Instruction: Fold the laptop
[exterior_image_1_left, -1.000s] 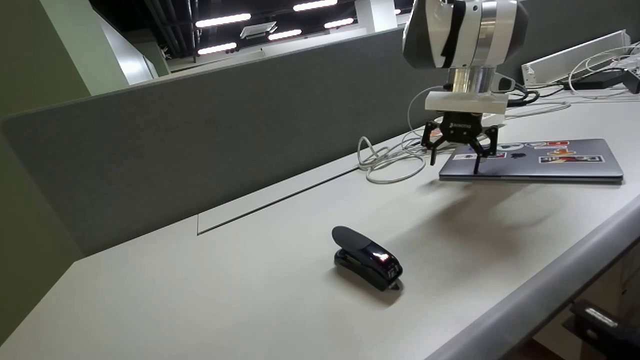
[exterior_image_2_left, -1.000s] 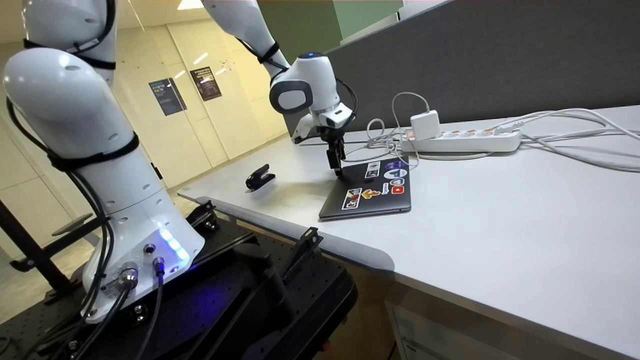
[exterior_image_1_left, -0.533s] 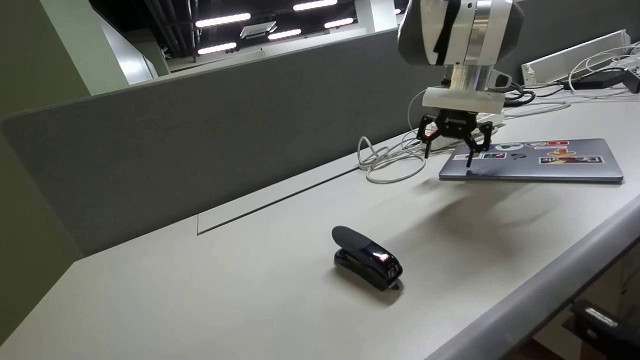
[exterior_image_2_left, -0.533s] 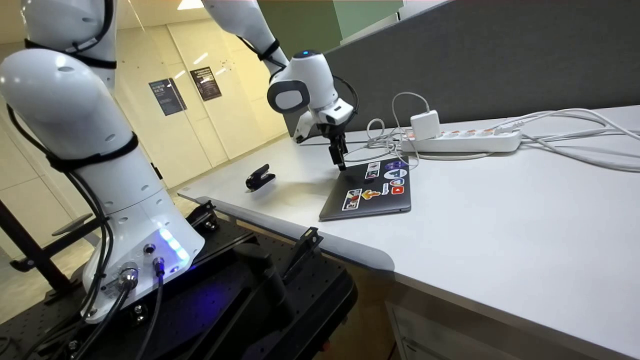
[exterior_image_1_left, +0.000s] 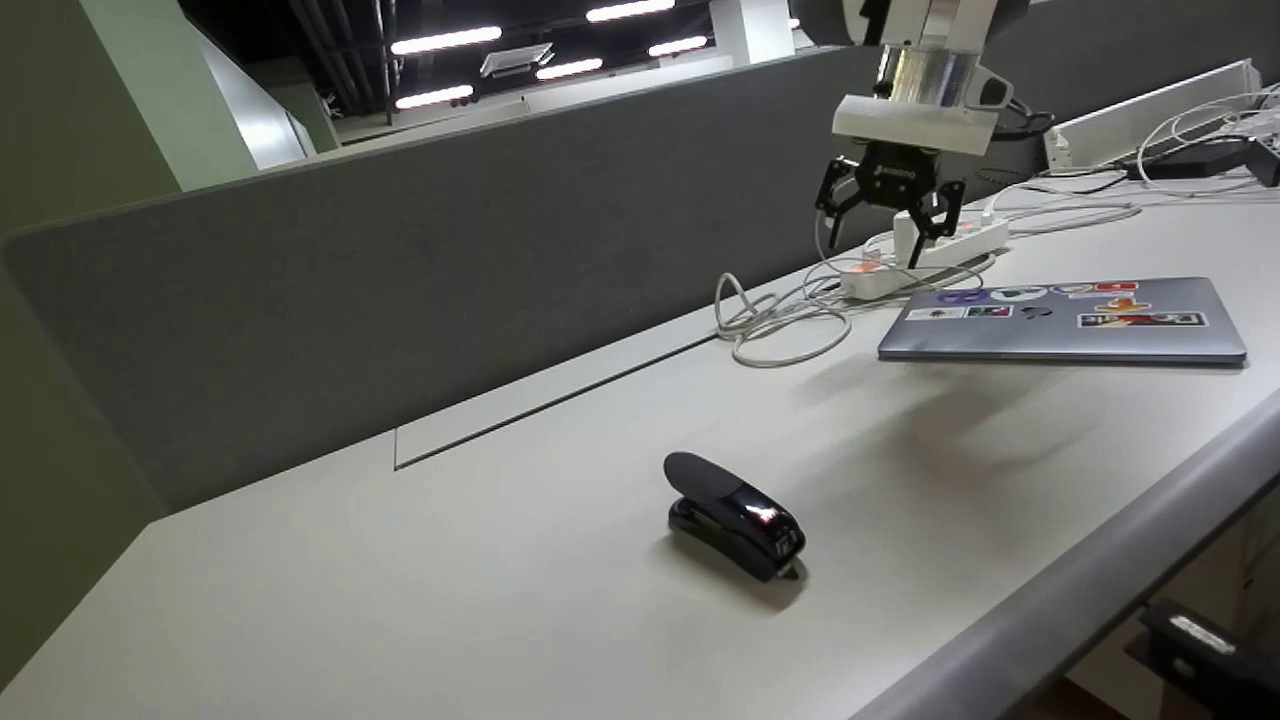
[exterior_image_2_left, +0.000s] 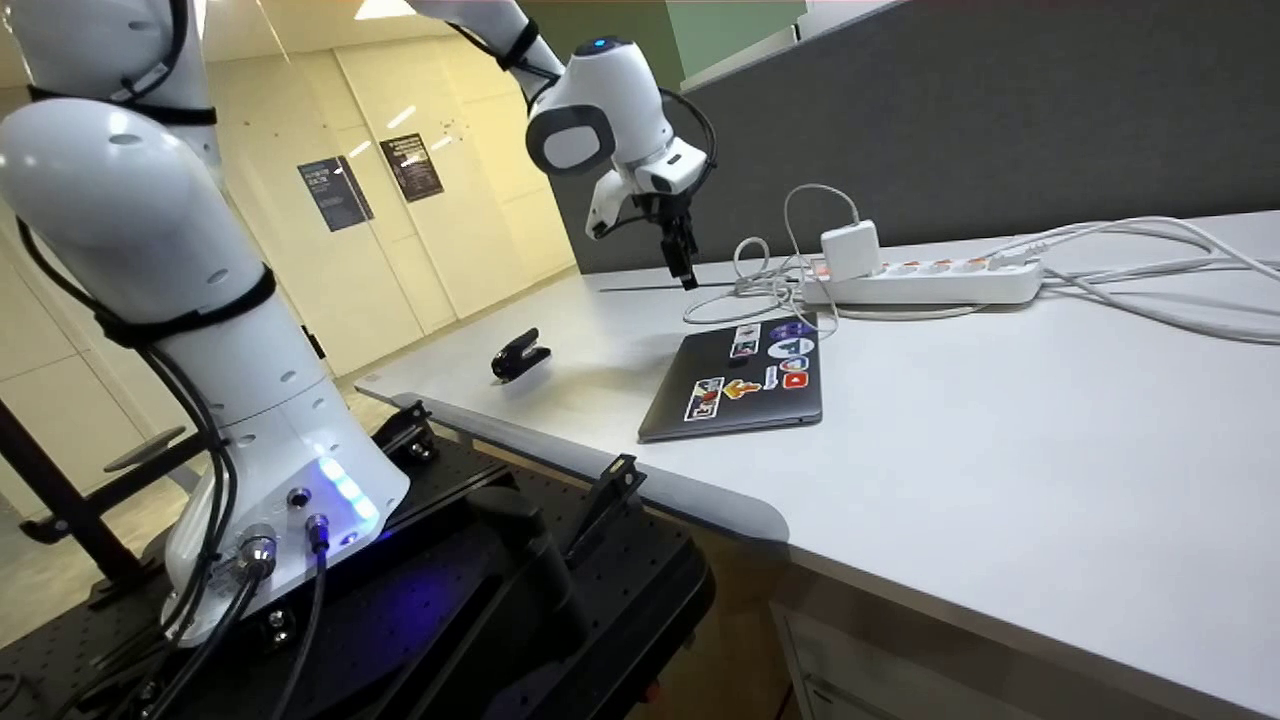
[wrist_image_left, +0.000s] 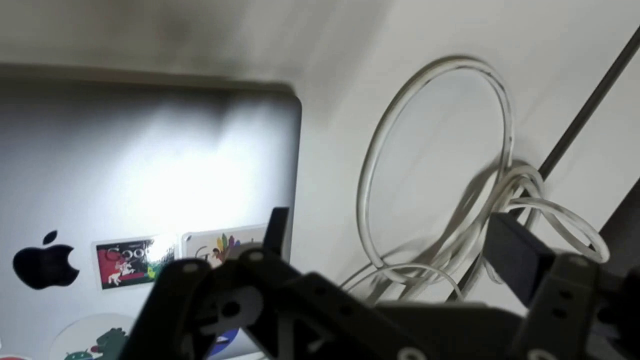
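Note:
The grey laptop lies flat on the desk with its lid closed and several stickers on top. It also shows in an exterior view and at the left of the wrist view. My gripper is open and empty, held in the air above the back corner of the laptop and the cables. In an exterior view the gripper hangs above and apart from the lid. In the wrist view the gripper has its fingers wide apart, one over the laptop's edge and one over the cables.
A black stapler stands on the desk. A white power strip with a charger lies behind the laptop. A coiled white cable lies beside the laptop's corner. A grey divider runs along the desk's back.
My gripper has risen away from the laptop's lid and shifted slightly toward the back cables. It stays open. The laptop stays closed and in place.

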